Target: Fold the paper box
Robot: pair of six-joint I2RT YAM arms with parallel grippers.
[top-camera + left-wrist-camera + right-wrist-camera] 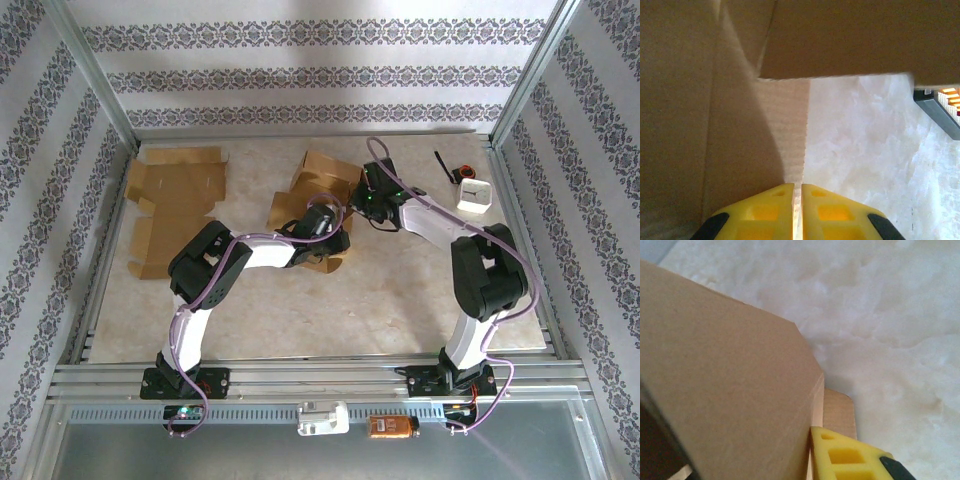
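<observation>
Left hand [796,187] on box [325,175]; flat cardboard [175,200] aside.

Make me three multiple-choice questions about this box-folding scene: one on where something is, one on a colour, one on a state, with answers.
1. Where does the flat cardboard sheet lie on the table?
A) far left
B) near right
C) dead centre

2. What colour are the fingers of the left pincer?
A) blue
B) yellow
C) red

3. How is the left pincer set?
A) wide open in the air
B) lying flat on bare table
C) shut on an edge of the paper box

Answers: 1 A, the top view shows it at the far left. 2 B, the wrist view shows yellow. 3 C, the cardboard edge runs between the closed fingers.
</observation>
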